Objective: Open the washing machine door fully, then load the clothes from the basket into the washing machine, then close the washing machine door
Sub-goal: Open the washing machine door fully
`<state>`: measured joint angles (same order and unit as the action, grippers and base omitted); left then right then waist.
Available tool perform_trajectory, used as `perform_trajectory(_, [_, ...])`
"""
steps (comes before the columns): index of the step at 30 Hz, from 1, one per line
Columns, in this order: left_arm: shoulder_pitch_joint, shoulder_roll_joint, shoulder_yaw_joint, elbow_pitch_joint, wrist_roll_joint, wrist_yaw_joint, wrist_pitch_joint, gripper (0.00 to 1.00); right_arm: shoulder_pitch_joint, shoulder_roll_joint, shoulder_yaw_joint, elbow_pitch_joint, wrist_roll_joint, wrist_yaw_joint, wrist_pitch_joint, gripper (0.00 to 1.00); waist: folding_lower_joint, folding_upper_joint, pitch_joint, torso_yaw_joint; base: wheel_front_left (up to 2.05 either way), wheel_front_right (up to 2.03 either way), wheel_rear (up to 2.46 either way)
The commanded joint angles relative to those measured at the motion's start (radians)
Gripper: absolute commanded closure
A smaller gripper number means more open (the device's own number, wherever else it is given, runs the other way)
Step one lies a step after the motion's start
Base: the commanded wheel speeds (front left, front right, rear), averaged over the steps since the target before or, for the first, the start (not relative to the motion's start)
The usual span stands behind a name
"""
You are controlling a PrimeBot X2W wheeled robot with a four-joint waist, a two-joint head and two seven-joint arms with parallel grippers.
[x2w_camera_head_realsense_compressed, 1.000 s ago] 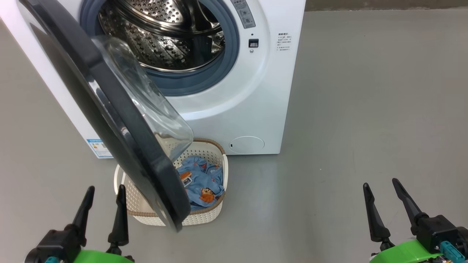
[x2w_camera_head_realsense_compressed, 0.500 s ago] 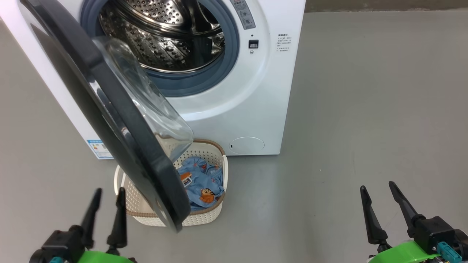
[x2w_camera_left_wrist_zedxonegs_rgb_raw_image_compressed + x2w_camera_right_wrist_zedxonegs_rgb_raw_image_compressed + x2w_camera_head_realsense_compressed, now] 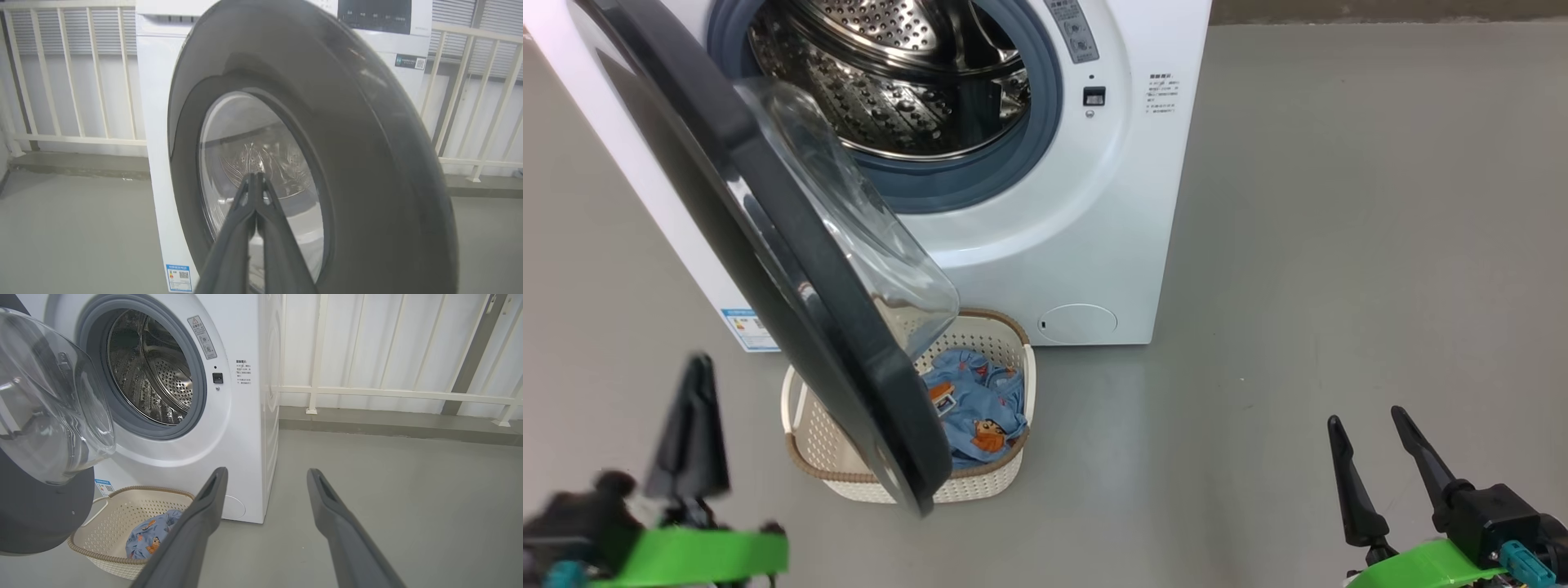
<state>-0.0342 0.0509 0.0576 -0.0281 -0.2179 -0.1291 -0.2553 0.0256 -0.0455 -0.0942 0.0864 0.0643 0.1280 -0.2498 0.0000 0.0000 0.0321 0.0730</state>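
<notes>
Half open, the door [image 3: 849, 367] swings out from the left of the washer [image 3: 1045, 245]. Its glass bowl hangs over the basket [image 3: 980, 482], which stands on the floor [image 3: 1298, 245] just before the washer's front edge and holds the clothes [image 3: 976, 404] bundled in its right half. The left gripper [image 3: 696, 376], blurred, sits over the floor left of the door's lower edge and apart from it, jaws pressed together on nothing and pointing at the door's outer glass, while the right gripper [image 3: 1365, 418] hangs over the floor well right of the basket, jaws spread.
</notes>
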Motion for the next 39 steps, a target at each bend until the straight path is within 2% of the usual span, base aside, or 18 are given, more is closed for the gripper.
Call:
perform_trajectory(1, [-0.069, 0.024, 0.043, -0.076, 0.000, -0.002, -0.006, 1.00, -0.007, -0.005, 0.026, -0.021, 0.009, 0.003, -0.012, 0.00, 0.0000, 0.0000, -0.001, 0.002, 0.00, 0.00, 0.00])
perform_trajectory(6, [-0.138, 0.042, 0.037, -0.213, 0.008, -0.002, -0.006, 1.00, -0.008, -0.005, 0.027, -0.018, 0.013, 0.003, -0.012, 0.00, 0.0000, 0.0000, -0.003, 0.003, 0.00, 0.00, 0.00])
perform_trajectory(10, [-0.197, 0.059, -0.003, -0.300, -0.001, -0.002, -0.006, 1.00, -0.011, -0.005, 0.032, -0.016, 0.016, 0.003, -0.012, 0.00, 0.0000, 0.0000, -0.004, 0.000, 0.00, 0.00, 0.00])
perform_trajectory(16, [-0.243, 0.079, -0.109, -0.363, -0.011, -0.002, -0.006, 1.00, -0.012, -0.005, 0.037, -0.012, 0.021, 0.003, -0.012, 0.00, 0.0000, 0.0000, -0.004, -0.005, 0.00, 0.00, 0.00])
perform_trajectory(19, [-0.261, 0.094, -0.200, -0.397, -0.004, -0.002, -0.006, 1.00, -0.012, -0.005, 0.038, -0.009, 0.026, 0.003, -0.012, 0.00, 0.0000, 0.0000, -0.002, -0.009, 0.00, 0.00, 0.00])
perform_trajectory(32, [-0.195, 0.078, -0.509, -0.338, -0.007, -0.002, -0.006, 1.00, -0.013, -0.005, 0.082, 0.017, 0.041, 0.003, -0.012, 0.00, 0.0000, 0.0000, 0.010, -0.014, 0.00, 0.00, 0.00])
perform_trajectory(39, [-0.147, 0.064, -0.590, -0.258, -0.023, -0.002, -0.006, 1.00, -0.018, -0.005, 0.089, 0.019, 0.043, 0.003, -0.012, 0.00, 0.0000, 0.0000, 0.020, -0.011, 0.00, 0.00, 0.00])
